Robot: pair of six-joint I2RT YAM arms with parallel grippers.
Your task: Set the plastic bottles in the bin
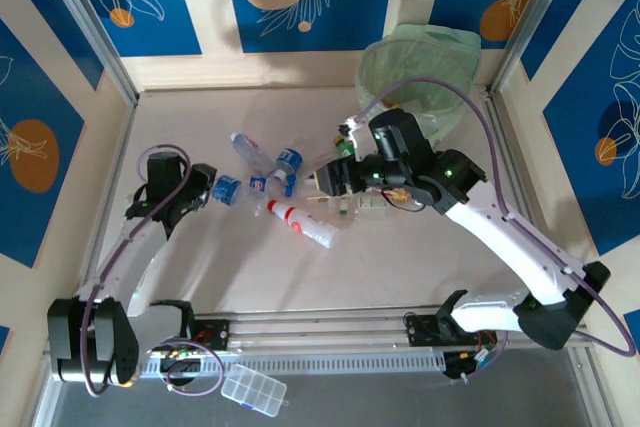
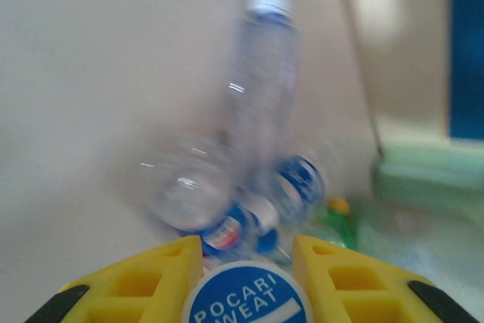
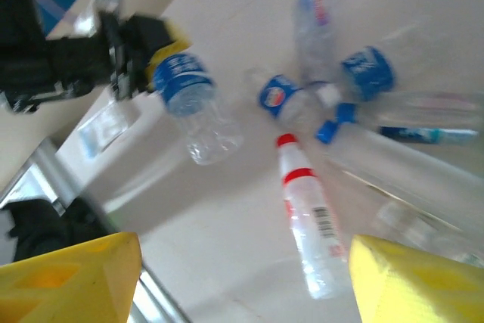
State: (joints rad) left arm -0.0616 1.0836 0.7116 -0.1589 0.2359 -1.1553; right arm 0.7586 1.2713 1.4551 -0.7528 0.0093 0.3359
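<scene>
Left gripper (image 2: pixel 246 253) clamps a blue-labelled bottle (image 2: pixel 246 305); right gripper (image 3: pixel 246 274) gapes above other bottles (image 3: pixel 311 226).

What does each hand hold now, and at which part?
The left hand grips a blue-labelled bottle by its labelled end; the right hand is open and holds nothing.

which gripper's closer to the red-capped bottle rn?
Right. The right gripper is open just beyond the red-capped bottle; the left gripper sits further off to its left, shut on a blue-labelled bottle.
</scene>
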